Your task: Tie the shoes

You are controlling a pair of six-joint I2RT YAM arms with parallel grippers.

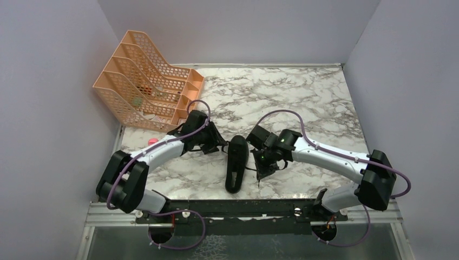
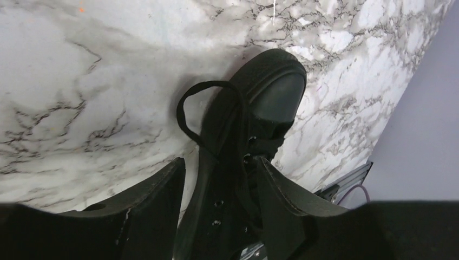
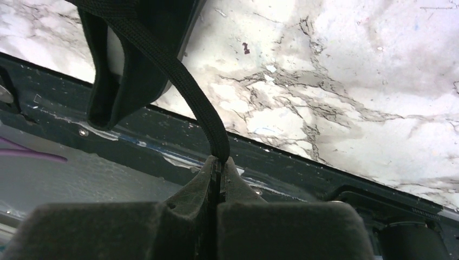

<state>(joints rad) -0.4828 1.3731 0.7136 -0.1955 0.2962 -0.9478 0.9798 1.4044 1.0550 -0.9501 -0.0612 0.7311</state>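
Observation:
The black shoe (image 1: pixel 236 162) lies lengthwise on the marble table between my two arms. In the left wrist view its toe (image 2: pixel 276 86) points away, and a loose lace loop (image 2: pixel 181 108) lies on the marble beside it. My left gripper (image 2: pixel 219 162) is open and sits beside the laced upper, with a sliver of marble showing beside one finger (image 2: pixel 157 200). From above, the left gripper (image 1: pixel 219 145) sits at the shoe's left. My right gripper (image 3: pixel 219 161) is shut on a flat black lace (image 3: pixel 178 76) that runs in a slack curve up to the shoe (image 3: pixel 108 103). From above, the right gripper (image 1: pixel 265 172) hangs just right of the shoe.
An orange mesh file rack (image 1: pixel 149 89) stands at the back left, with a small pink object (image 1: pixel 153 141) near the left arm. A dark metal rail (image 1: pixel 243 208) runs along the table's near edge, close below the right gripper. Grey walls enclose three sides.

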